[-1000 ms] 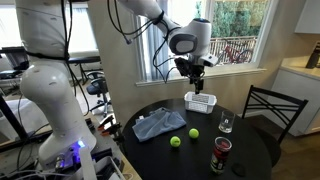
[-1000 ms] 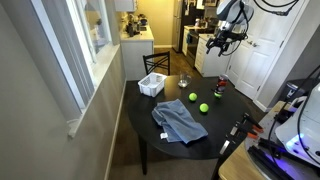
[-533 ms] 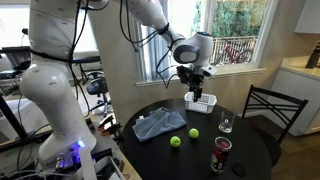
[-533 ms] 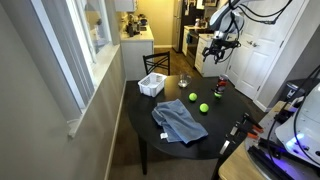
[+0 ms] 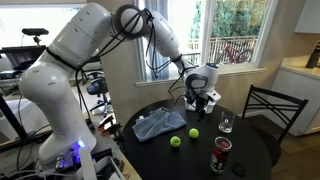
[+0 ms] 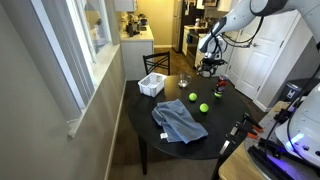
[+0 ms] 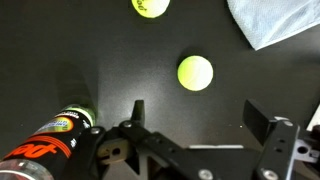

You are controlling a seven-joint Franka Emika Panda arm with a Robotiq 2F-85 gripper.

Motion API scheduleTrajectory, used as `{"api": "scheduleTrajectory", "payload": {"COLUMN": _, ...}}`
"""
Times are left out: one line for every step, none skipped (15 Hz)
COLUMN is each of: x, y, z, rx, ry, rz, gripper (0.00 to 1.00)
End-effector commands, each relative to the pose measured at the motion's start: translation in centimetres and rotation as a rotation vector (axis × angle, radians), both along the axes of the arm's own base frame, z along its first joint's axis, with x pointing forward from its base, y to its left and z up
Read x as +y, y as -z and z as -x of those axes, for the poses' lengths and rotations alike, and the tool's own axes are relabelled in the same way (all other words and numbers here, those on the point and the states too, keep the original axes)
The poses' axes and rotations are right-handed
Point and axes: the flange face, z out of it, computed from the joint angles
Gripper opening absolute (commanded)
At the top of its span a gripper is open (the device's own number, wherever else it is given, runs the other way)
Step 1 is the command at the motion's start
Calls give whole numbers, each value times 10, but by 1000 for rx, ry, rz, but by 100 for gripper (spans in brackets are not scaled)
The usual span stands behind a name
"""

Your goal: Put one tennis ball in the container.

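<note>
Black table (image 7: 60, 60), wrist view, l. to r.: one can (image 7: 40, 150); far tennis ball (image 7: 150, 6); near tennis ball (image 7: 195, 72) (two total, both loose on tabletop) just ahead of gripper (image 7: 193, 104), jaws wide apart, empty; one blue cloth (image 7: 280, 20).

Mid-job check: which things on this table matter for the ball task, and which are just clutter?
For the job:
- nearer tennis ball
- farther tennis ball
- white basket
- tool, open

Lying about:
- grey cloth
- glass
- can
</note>
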Motion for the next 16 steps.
{"api": "scheduleTrajectory", "payload": {"x": -8, "y": 30, "z": -20, "rx": 27, "ry": 41, "rz": 1, "gripper": 100}}
{"api": "scheduleTrajectory", "payload": {"x": -9, "y": 37, "z": -24, "rx": 32, "ry": 42, "rz": 2, "gripper": 100}}
{"api": "scheduleTrajectory", "payload": {"x": -8, "y": 43, "z": -27, "rx": 33, "ry": 36, "rz": 1, "gripper": 100}}
{"api": "scheduleTrajectory", "payload": {"x": -8, "y": 48, "z": -30, "rx": 33, "ry": 28, "rz": 1, "gripper": 100}}
{"api": "scheduleTrajectory", "payload": {"x": -6, "y": 54, "z": -32, "rx": 31, "ry": 17, "rz": 1, "gripper": 100}}
{"api": "scheduleTrajectory", "payload": {"x": -5, "y": 60, "z": -35, "rx": 32, "ry": 10, "rz": -1, "gripper": 100}}
{"api": "scheduleTrajectory", "payload": {"x": -4, "y": 68, "z": -37, "rx": 33, "ry": 1, "rz": 2, "gripper": 100}}
{"api": "scheduleTrajectory", "payload": {"x": -2, "y": 76, "z": -38, "rx": 38, "ry": -6, "rz": 6, "gripper": 100}}
{"api": "scheduleTrajectory", "payload": {"x": -1, "y": 85, "z": -40, "rx": 42, "ry": -13, "rz": 10, "gripper": 100}}
{"api": "scheduleTrajectory", "payload": {"x": 0, "y": 91, "z": -41, "rx": 46, "ry": -18, "rz": 12, "gripper": 100}}
{"api": "scheduleTrajectory", "payload": {"x": 2, "y": 101, "z": -42, "rx": 52, "ry": -26, "rz": 13, "gripper": 100}}
{"api": "scheduleTrajectory", "payload": {"x": 3, "y": 108, "z": -43, "rx": 57, "ry": -33, "rz": 13, "gripper": 100}}
{"api": "scheduleTrajectory", "payload": {"x": 5, "y": 115, "z": -43, "rx": 60, "ry": -42, "rz": 12, "gripper": 100}}
{"api": "scheduleTrajectory", "payload": {"x": 7, "y": 122, "z": -44, "rx": 64, "ry": -52, "rz": 12, "gripper": 100}}
{"api": "scheduleTrajectory", "payload": {"x": 8, "y": 128, "z": -45, "rx": 66, "ry": -61, "rz": 12, "gripper": 100}}
{"api": "scheduleTrajectory", "payload": {"x": 9, "y": 132, "z": -46, "rx": 67, "ry": -68, "rz": 12, "gripper": 100}}
